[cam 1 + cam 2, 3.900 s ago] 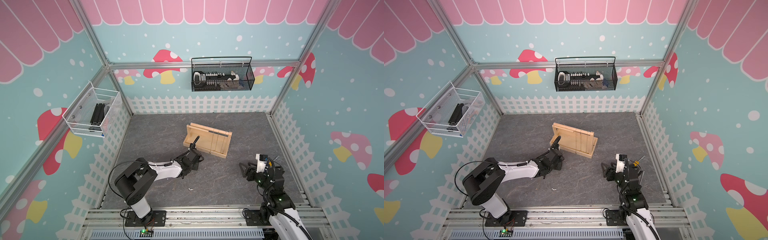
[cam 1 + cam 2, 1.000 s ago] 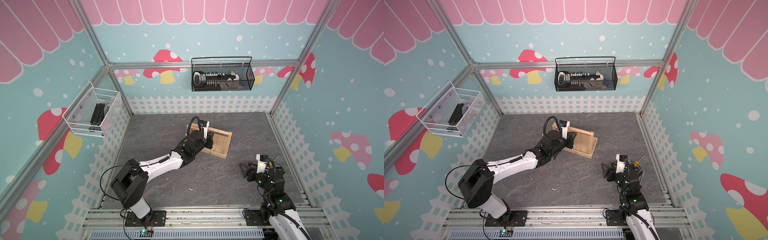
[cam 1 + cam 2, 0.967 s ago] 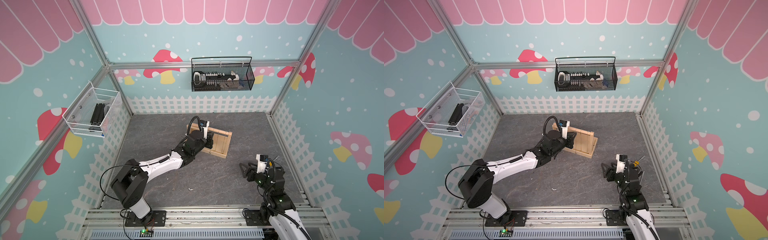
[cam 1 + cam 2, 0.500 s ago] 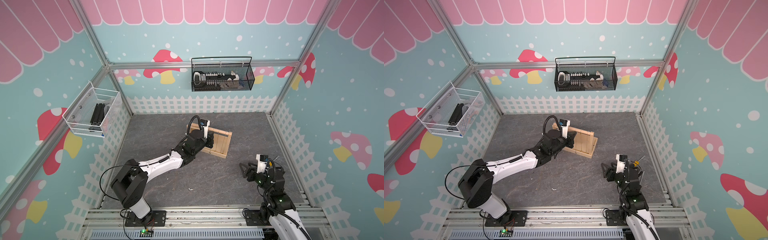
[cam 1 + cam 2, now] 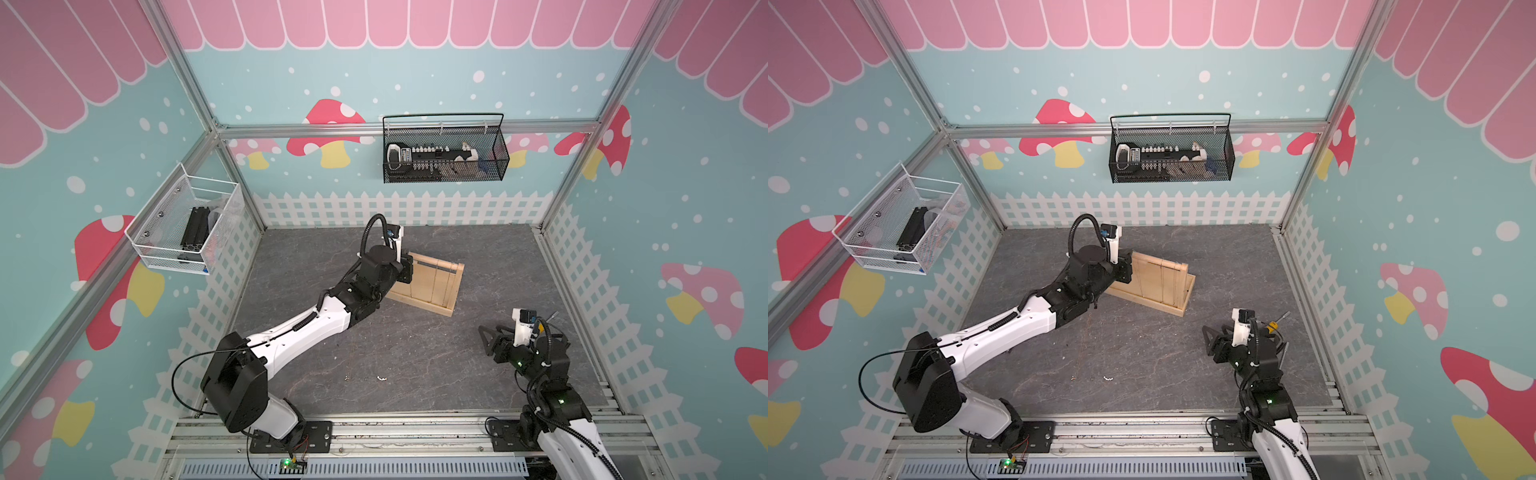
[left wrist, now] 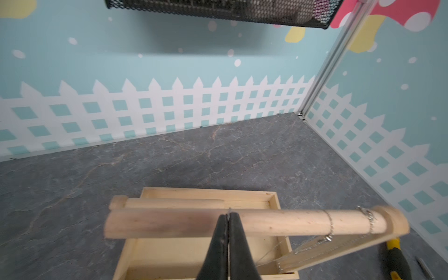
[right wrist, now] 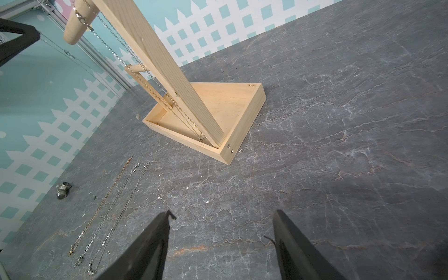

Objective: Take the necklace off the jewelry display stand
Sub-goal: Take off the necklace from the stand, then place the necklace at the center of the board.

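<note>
As necklaces [image 6: 330, 225] drape the stand [image 6: 278, 221] — a screwdriver [image 6: 397, 261] lies nearby.

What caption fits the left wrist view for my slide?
Left fingers pinch a thin necklace at the rail of the jewelry stand, more chains looped near one end.

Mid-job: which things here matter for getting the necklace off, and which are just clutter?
Job: jewelry display stand; fine necklace at its rail; left gripper, seemingly shut on it.

Lying about: other chains on the rail; floor chains; metal fitting; yellow-handled tool; black basket; right gripper, open.
</note>
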You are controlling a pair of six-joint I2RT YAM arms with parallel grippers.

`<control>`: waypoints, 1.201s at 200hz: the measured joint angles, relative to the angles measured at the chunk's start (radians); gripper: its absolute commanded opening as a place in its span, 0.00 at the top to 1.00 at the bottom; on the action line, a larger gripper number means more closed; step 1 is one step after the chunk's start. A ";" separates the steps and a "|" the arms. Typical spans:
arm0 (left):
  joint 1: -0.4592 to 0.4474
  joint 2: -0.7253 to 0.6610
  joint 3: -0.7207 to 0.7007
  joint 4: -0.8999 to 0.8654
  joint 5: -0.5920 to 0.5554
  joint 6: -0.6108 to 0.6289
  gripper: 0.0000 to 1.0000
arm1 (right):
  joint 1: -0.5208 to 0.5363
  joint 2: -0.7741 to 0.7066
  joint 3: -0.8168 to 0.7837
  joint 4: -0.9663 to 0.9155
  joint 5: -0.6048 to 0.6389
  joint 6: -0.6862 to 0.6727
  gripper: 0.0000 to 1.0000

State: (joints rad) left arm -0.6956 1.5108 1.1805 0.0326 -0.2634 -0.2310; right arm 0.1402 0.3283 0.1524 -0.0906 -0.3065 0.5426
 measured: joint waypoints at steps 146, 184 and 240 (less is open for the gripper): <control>0.187 -0.237 -0.054 -0.211 0.130 -0.091 1.00 | 0.000 0.014 0.000 0.002 0.000 0.000 0.31; 0.120 -0.356 -0.077 -0.272 0.253 -0.131 1.00 | 0.000 0.019 0.000 0.002 0.000 0.000 0.30; -0.031 -0.508 -0.116 -0.343 0.428 -0.202 1.00 | 0.000 0.019 0.000 0.002 0.000 -0.001 0.30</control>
State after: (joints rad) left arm -0.7265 1.0031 1.0649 -0.3103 0.1642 -0.4332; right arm 0.1402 0.3470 0.1524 -0.0891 -0.3065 0.5419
